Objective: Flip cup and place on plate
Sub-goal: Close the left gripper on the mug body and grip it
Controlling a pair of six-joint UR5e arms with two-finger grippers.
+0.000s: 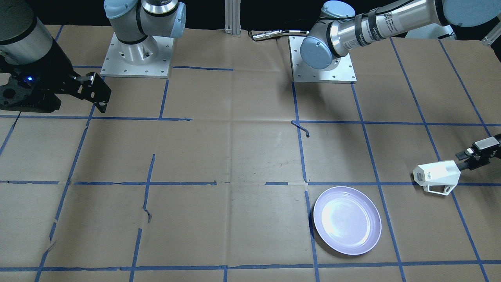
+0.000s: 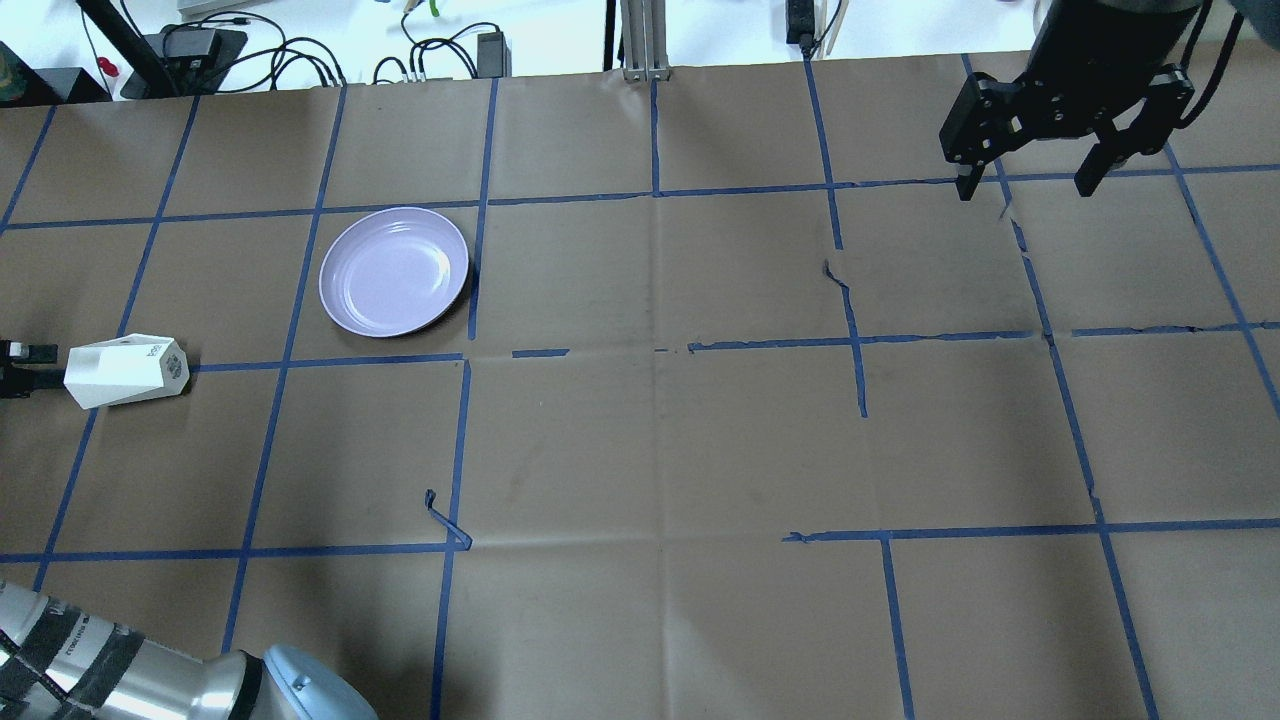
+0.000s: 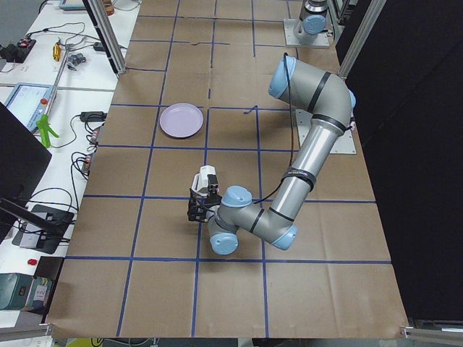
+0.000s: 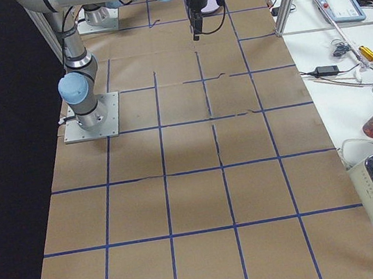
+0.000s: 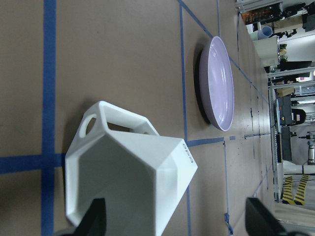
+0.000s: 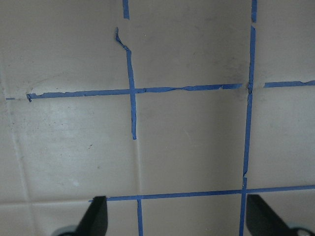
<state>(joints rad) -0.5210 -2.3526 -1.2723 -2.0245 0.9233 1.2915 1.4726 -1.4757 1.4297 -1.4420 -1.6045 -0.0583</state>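
The white faceted cup [image 1: 436, 177] lies on its side on the paper-covered table, handle downward, small lettered end pointing away from my left gripper [image 1: 465, 159]. In the left wrist view the cup [image 5: 133, 187] sits just ahead of the gripper, only one side wall between the two widely spread fingers [image 5: 96, 219]. The gripper is open. The lavender plate [image 1: 347, 220] lies flat and empty a short way off; in the overhead view the plate [image 2: 394, 271] is beyond and to the right of the cup [image 2: 125, 372]. My right gripper [image 2: 1028, 188] hangs open and empty over the far right of the table.
Brown paper with a blue tape grid covers the table [image 2: 660, 420]. Loose torn tape ends stick up [image 2: 445, 520]. Both arm bases [image 1: 135, 58] stand at the robot's edge. Cables and equipment lie beyond the far edge [image 2: 300, 50].
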